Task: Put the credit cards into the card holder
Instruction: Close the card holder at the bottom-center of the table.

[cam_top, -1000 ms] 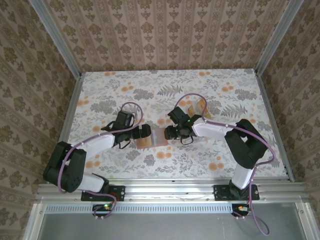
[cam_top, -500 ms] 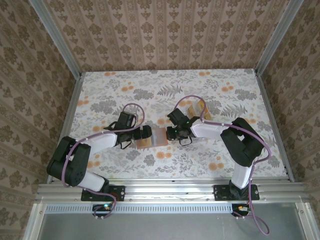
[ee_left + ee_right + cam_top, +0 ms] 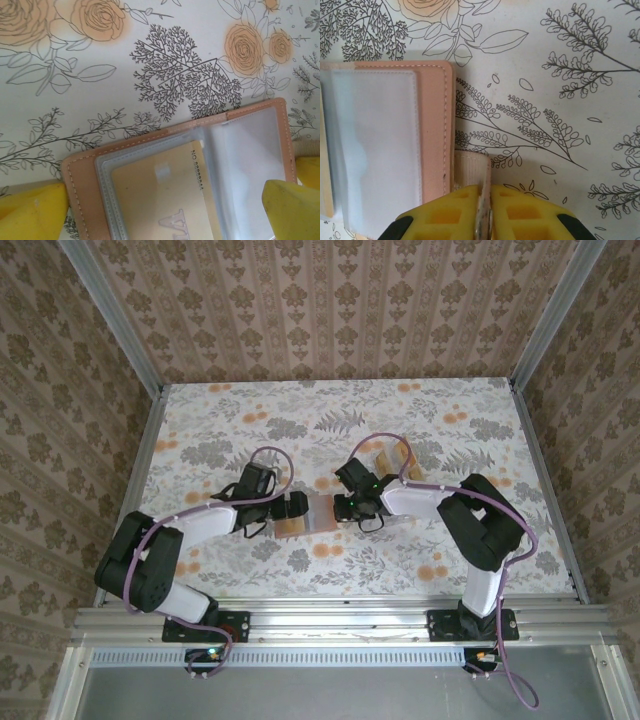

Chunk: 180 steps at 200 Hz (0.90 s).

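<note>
From above, the card holder [image 3: 305,518] lies open on the flowered tabletop [image 3: 200,420], its long axis running left to right between the two arms. The left pincer [image 3: 288,506] is at its left end and the right pincer [image 3: 338,508] at its right end. The loose credit cards [image 3: 393,453] sit further back, just behind the right arm's wrist and well apart from the left arm. The right arm is therefore the nearer one to them.

In the left wrist view, the two yellow fingertips [image 3: 30,212] stand spread wide at the bottom corners. The open holder lies between them and neither pad is clearly pressing on it. One tan card [image 3: 165,195] already sits inside a clear sleeve on the near half. The neighbouring sleeve [image 3: 250,150] looks unfilled.

In the right wrist view, the yellow pads are pressed together on the pale closing tab [image 3: 470,167] that sticks out from the holder's pink edge. The holder is thus pinched by its flap, and the clear sleeves lie flat to the left of the pads.

As I judge it, the next card has to enter a sleeve along the holder's long axis. The stack lies behind and to the right of the right pincer, which is now busy with the tab. Fetching a card would mean letting go of the tab first, or a long reach across for the left arm.
</note>
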Each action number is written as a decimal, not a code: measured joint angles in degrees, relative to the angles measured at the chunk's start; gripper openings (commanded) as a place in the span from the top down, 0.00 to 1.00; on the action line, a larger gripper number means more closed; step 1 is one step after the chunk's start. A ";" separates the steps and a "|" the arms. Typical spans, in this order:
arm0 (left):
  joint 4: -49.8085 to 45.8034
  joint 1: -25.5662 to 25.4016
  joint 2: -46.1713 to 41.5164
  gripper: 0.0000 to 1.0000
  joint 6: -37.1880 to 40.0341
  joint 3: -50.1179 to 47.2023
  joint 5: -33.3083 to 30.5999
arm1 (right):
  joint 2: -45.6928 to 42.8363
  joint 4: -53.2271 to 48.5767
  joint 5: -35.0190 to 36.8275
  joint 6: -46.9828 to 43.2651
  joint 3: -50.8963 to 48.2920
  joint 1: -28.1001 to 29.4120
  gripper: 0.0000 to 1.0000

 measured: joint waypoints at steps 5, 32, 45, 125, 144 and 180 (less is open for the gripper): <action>0.00 0.00 0.00 0.00 0.00 0.00 0.15 | 0.02 0.00 -0.11 0.09 0.00 -0.09 0.88; 0.00 0.00 -0.17 0.00 -0.02 0.00 0.55 | 0.04 0.11 -0.17 0.22 -0.04 -0.11 0.88; 0.02 0.02 -0.79 0.00 -0.11 0.00 0.57 | 0.04 0.35 -0.17 0.37 -0.15 -0.11 0.88; 5.75 -1.36 -7.26 0.00 -4.26 -0.39 1.38 | 0.15 0.63 -0.55 1.16 -0.17 -0.22 0.90; 8.31 -2.91 -5.97 0.00 -5.53 -0.39 1.40 | 0.15 0.68 -0.57 1.20 -0.17 -0.22 0.90; 11.37 -7.56 -2.47 0.00 -7.80 -0.39 1.40 | 0.15 0.81 -0.61 1.20 -0.17 -0.22 0.90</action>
